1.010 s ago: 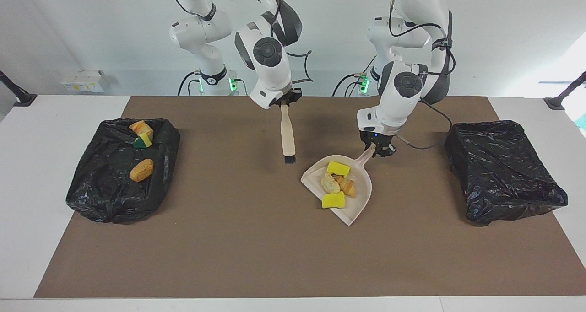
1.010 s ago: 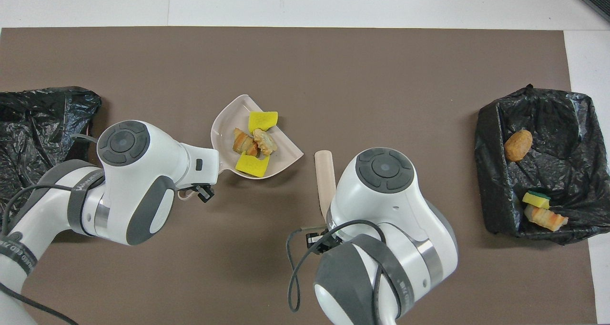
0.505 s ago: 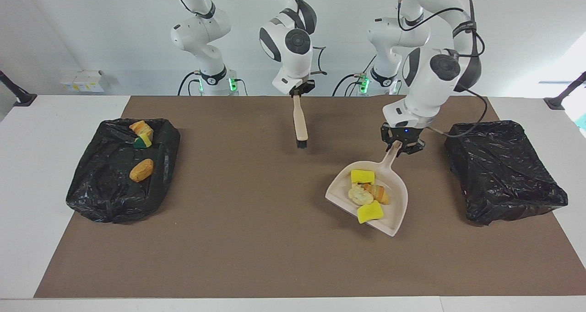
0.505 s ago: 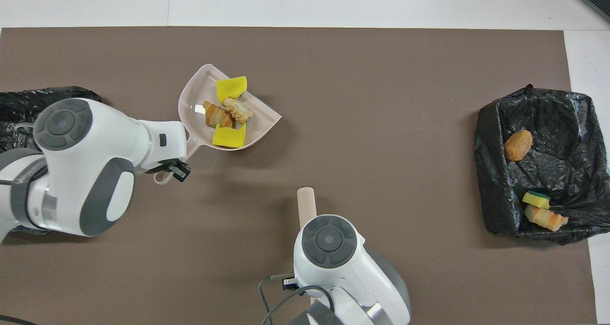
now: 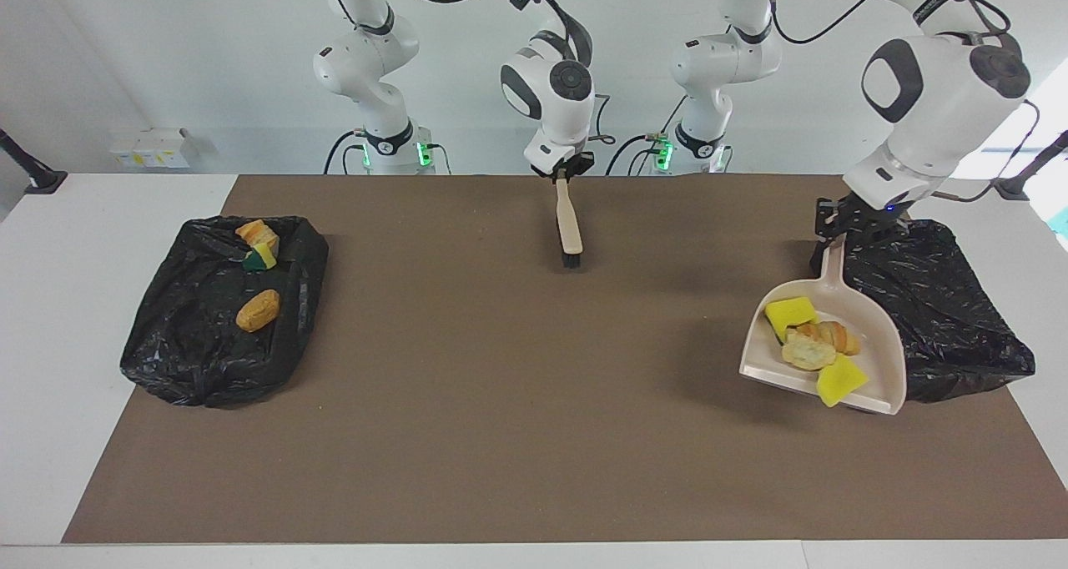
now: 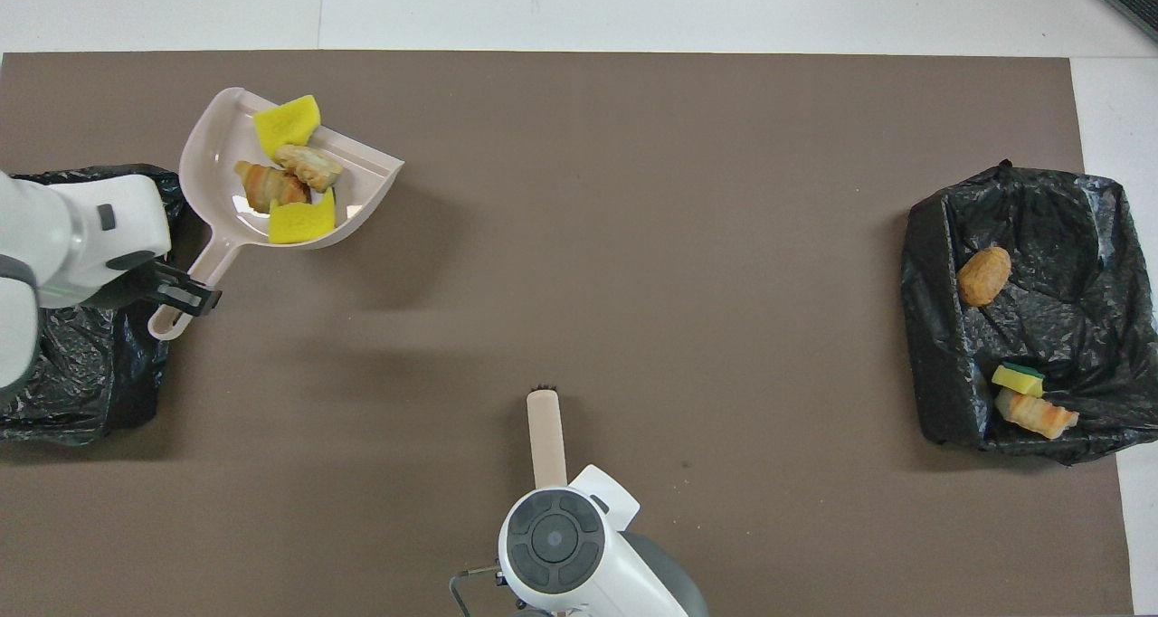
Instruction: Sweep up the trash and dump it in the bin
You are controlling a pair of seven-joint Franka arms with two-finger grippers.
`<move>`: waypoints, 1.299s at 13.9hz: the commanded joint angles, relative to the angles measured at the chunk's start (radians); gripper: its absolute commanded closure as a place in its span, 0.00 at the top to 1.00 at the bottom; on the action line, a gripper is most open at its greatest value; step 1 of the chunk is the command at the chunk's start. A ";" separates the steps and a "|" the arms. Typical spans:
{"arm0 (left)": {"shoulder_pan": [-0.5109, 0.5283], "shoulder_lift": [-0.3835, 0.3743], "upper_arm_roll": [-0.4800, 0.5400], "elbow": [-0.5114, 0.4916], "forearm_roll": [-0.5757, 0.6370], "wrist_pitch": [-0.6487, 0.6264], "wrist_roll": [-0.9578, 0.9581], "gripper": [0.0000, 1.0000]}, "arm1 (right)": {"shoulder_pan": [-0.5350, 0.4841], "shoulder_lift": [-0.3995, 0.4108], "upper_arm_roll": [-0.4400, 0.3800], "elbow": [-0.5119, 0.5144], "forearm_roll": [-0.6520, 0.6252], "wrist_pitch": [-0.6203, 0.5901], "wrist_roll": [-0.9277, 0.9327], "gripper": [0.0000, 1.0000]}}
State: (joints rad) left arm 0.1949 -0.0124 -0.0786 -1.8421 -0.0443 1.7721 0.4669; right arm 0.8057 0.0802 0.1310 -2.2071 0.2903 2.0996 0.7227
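— Four scraps ride in my beige plastic dustpan: two bright yellow sponge chunks and two tan bread-like lumps between them. My left tool is clamped on the dustpan's handle and holds the pan up in the air, tilted, at the left arm's end of the worktop.

— What is the pan over?

— In the overhead view it hangs over the brown mat just beside the crumpled black plastic-lined bin at that end, with the handle and my left tool over the bin's edge. I see no scraps in that bin.

— And your other tool?

— My right tool is closed tight on the top of the pale wooden brush with black bristles. The brush hangs bristles down over the middle of the worktop's edge by the robots, clear of the mat.

— Any trash elsewhere?

— Three more pieces lie in the second black plastic-lined bin at the right arm's end: an orange-tan bread lump near its middle, and a yellow sponge with a green back touching a striped orange bread piece in the bin's corner toward the robots.
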 commanded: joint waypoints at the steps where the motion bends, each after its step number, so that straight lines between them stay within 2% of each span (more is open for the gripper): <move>1: 0.110 0.020 -0.015 0.079 0.003 -0.083 0.120 0.00 | 0.003 0.012 -0.002 0.000 0.012 0.019 0.007 0.00; 2: 0.159 0.025 -0.015 0.087 0.006 -0.097 0.154 0.00 | 0.001 0.019 -0.002 0.012 0.013 0.007 0.014 0.00; 3: 0.223 0.026 -0.015 0.095 0.020 -0.114 0.179 0.00 | -0.006 0.030 -0.002 0.026 0.019 -0.003 0.018 0.15; 5: 0.288 0.031 -0.015 0.113 0.043 -0.117 0.228 0.00 | -0.010 0.041 -0.004 0.073 0.020 -0.080 0.018 1.00; 7: 0.349 0.052 -0.015 0.139 0.111 -0.150 0.344 0.00 | -0.017 0.055 -0.005 0.128 0.006 -0.144 0.020 1.00; 10: 0.360 0.051 -0.010 0.147 0.274 -0.152 0.579 0.00 | -0.040 0.053 -0.013 0.193 -0.006 -0.190 0.014 1.00; 12: 0.428 0.051 0.014 0.149 0.294 -0.135 0.668 0.00 | -0.074 0.050 -0.013 0.253 -0.055 -0.257 0.000 1.00; 14: 0.411 0.066 0.013 0.170 0.407 -0.106 0.758 0.00 | -0.132 0.050 -0.011 0.321 -0.077 -0.335 -0.058 1.00; 18: 0.336 0.077 0.011 0.150 0.581 -0.013 0.846 0.00 | -0.270 0.035 -0.014 0.447 -0.154 -0.516 -0.234 1.00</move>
State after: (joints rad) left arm 0.5726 0.0475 -0.0739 -1.7048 0.4522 1.7157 1.2526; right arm 0.6024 0.1124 0.1082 -1.8299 0.1705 1.6605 0.5762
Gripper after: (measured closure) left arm 0.674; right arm 0.000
